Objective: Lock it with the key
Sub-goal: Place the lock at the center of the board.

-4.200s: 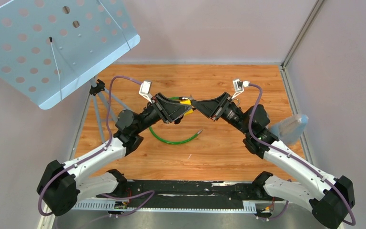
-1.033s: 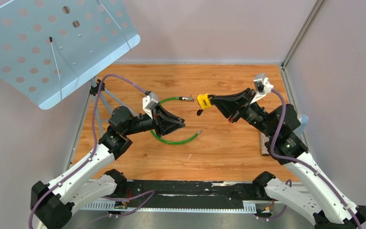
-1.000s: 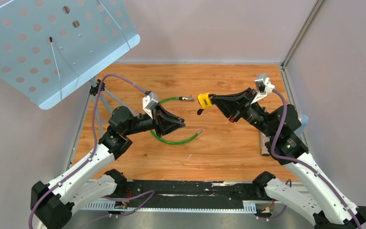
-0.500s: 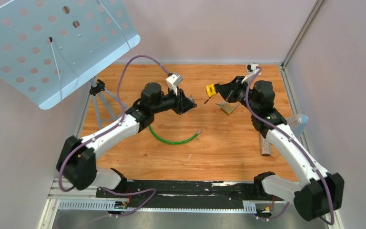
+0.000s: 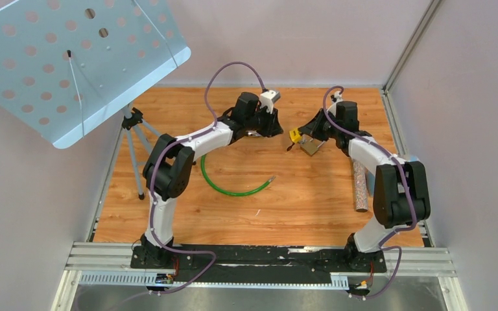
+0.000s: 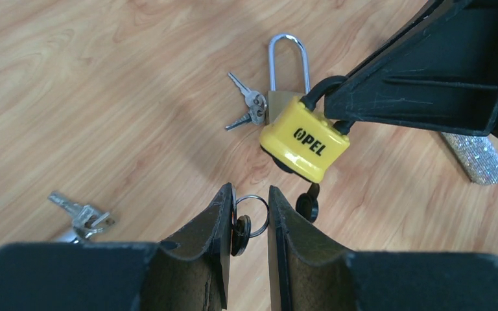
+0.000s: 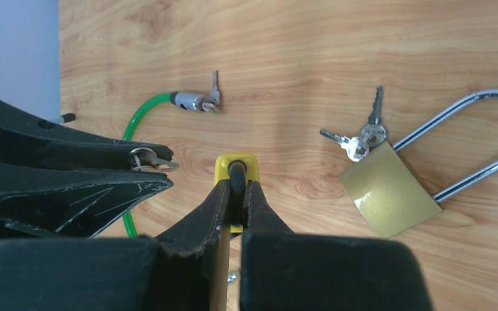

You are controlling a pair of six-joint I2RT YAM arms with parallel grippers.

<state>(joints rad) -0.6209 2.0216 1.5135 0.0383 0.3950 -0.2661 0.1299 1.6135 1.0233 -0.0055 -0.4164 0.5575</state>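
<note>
Where the two arms meet, in the upper middle of the overhead view, the items run by size as follows.

- Wooden table [image 5: 181, 221]: fills the centre of the frame.
- Blue perforated panel [image 5: 52, 71]: upper left, on a tripod [image 5: 133, 129].
- Green cable [image 5: 230, 189]: curved on the boards, centre-left, with keys [image 6: 81, 215] at one end.
- Glitter tube [image 5: 360, 184]: lying flat, right side.
- Right gripper [image 7: 236, 184]: fingers pressed onto the black shackle of the yellow padlock [image 6: 305, 146], which is held off the boards at the centre of the left wrist view. A black key head [image 6: 307, 206] shows beneath its body.
- Left gripper [image 6: 250, 194]: fingers narrowly apart, pinching a black-headed key [image 6: 240, 228] with its ring, just below the padlock and not touching it.
- Brass padlock [image 7: 389, 188]: flat, long shackle, right of the right wrist view, with small keys [image 7: 360, 139] beside it.
</note>
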